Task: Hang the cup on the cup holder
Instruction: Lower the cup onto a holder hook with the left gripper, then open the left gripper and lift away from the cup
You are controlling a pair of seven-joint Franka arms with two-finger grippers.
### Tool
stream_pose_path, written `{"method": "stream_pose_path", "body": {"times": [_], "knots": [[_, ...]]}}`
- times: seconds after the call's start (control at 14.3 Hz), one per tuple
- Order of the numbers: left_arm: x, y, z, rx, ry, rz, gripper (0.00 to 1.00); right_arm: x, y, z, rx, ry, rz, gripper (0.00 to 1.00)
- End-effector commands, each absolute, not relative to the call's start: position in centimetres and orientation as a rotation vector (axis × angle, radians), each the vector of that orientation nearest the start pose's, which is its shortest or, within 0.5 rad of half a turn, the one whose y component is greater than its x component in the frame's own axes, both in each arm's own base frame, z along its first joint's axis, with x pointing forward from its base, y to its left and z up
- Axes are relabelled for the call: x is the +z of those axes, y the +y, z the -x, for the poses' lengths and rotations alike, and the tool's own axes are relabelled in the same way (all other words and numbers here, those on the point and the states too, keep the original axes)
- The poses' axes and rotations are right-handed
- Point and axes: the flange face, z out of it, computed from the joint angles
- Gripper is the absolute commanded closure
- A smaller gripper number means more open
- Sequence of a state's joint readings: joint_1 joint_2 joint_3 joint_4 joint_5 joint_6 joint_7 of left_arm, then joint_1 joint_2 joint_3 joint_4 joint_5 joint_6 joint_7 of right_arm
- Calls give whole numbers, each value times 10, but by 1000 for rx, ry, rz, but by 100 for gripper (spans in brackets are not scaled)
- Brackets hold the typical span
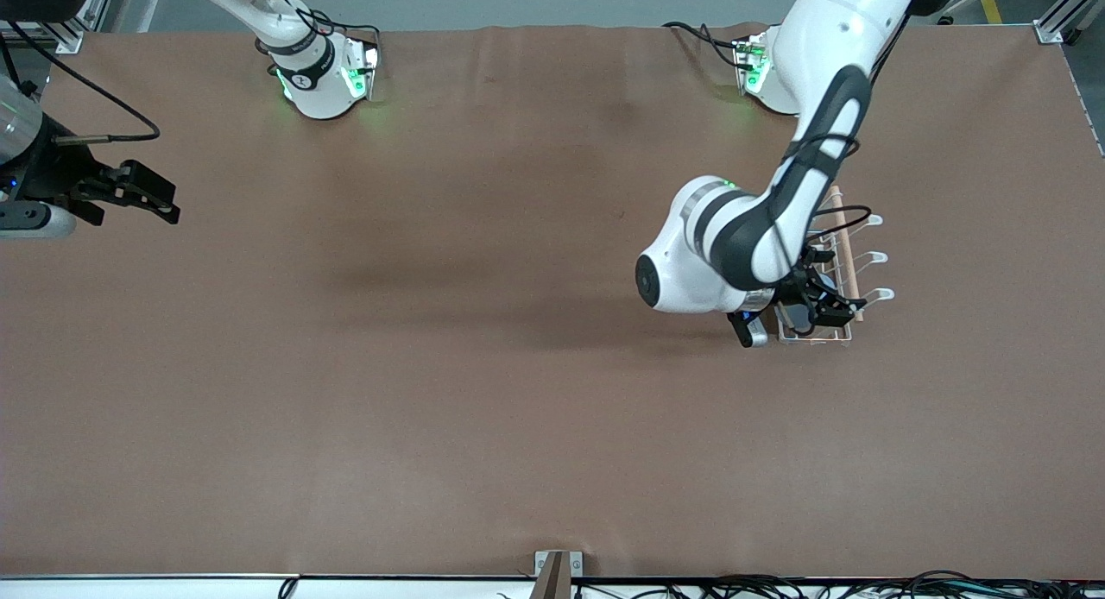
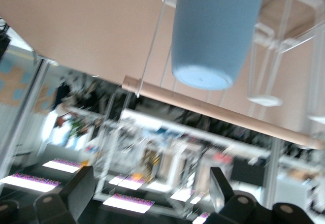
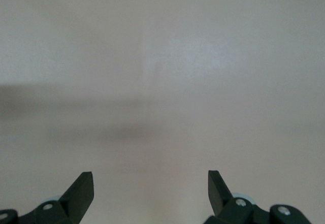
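The light-blue cup [image 2: 216, 31] shows in the left wrist view among the white wire prongs of the cup holder [image 2: 264, 100], its closed base toward the camera and its rim out of frame. The holder's wooden rod [image 2: 223, 115] runs just under it. My left gripper [image 2: 152, 193] is open and empty, clear of the cup. In the front view the left gripper [image 1: 842, 305] hovers over the cup holder [image 1: 844, 241] at the left arm's end of the table, and hides the cup. My right gripper [image 1: 155, 198] is open and empty over bare table [image 3: 152, 193], waiting.
The brown table cover [image 1: 483, 366] is wide and flat around the holder. Three prong tips [image 1: 879, 258] stick out from the holder toward the left arm's end of the table. A small bracket [image 1: 557, 569] sits at the table edge nearest the front camera.
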State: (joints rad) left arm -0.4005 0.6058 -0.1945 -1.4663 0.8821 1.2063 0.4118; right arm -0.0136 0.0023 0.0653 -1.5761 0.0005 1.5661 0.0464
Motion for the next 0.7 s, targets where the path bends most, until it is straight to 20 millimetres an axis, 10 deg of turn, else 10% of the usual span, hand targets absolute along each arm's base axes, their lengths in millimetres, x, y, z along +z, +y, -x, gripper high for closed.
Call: {"method": "stream_pose_path", "body": {"times": [0.0,0.63], "knots": [[402,-234,-585,753,1013,2082,0,620,22,-552,10,-9,3127,1],[563,-165,-591,407,268,2927,0,623,21,-552,-6,-7,3128,0]]}}
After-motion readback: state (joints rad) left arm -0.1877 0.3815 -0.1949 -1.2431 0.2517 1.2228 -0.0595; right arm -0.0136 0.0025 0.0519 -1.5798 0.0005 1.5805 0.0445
